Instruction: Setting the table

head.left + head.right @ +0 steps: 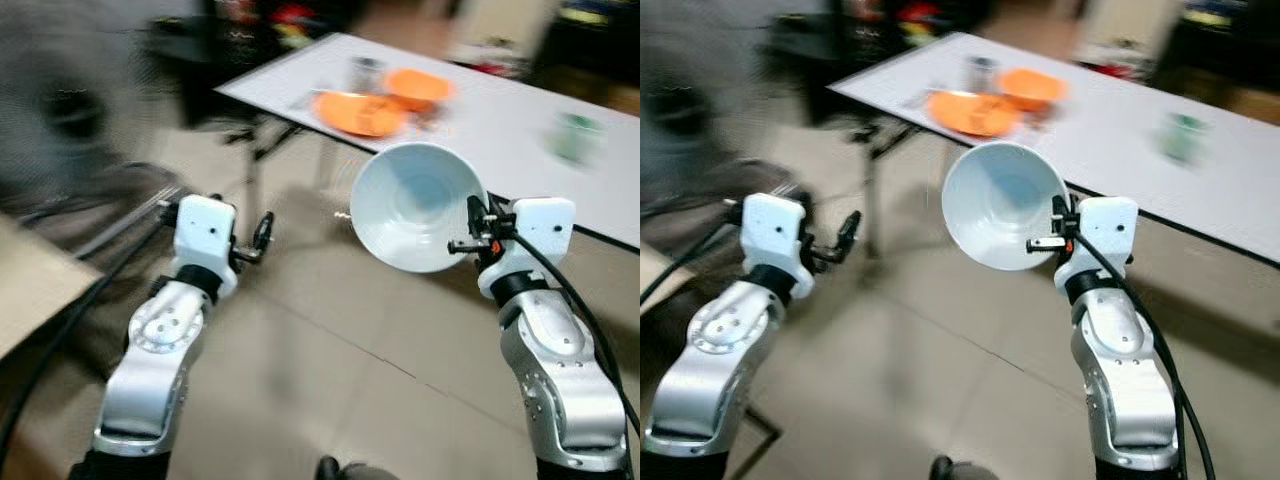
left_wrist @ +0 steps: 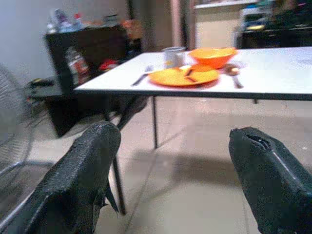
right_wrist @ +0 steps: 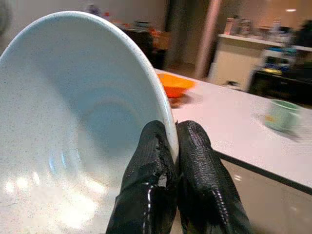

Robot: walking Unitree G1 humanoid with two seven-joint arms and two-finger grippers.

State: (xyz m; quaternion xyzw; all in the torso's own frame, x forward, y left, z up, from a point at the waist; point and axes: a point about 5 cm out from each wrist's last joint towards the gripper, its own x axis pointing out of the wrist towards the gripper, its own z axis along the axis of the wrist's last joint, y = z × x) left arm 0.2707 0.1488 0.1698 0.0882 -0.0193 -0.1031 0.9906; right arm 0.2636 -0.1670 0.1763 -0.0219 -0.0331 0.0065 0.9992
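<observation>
Right end effector (image 1: 474, 228): pinched narrow on the rim of a white bowl (image 1: 412, 206), one finger inside the rim and one outside, as the right wrist view shows (image 3: 171, 161).
White bowl: held up in the air over the floor, tipped on its side so its hollow faces the camera; it hangs in front of the near edge of the tabletop (image 1: 500, 130) and does not touch it.
Left end effector (image 1: 262, 235): fingers spread wide with nothing between them, raised over the tiled floor (image 1: 330, 350), well apart from the tabletop.
Tabletop: white, on thin dark legs, ahead of the robot and running off to the right.
Orange plate (image 1: 358, 113): lies flat on the tabletop near its left end.
Orange bowl (image 1: 418, 88): stands just behind the plate, touching or nearly touching it.
Metal cup (image 2: 173, 56): stands at the far side of the plate, beside the orange bowl.
Fork (image 2: 142, 76): lies on the tabletop just left of the plate.
Green mug (image 1: 576, 137): stands alone farther right on the tabletop, well apart from the orange things.
Fan (image 1: 60, 105): blurred grille at the far left of the head view.
</observation>
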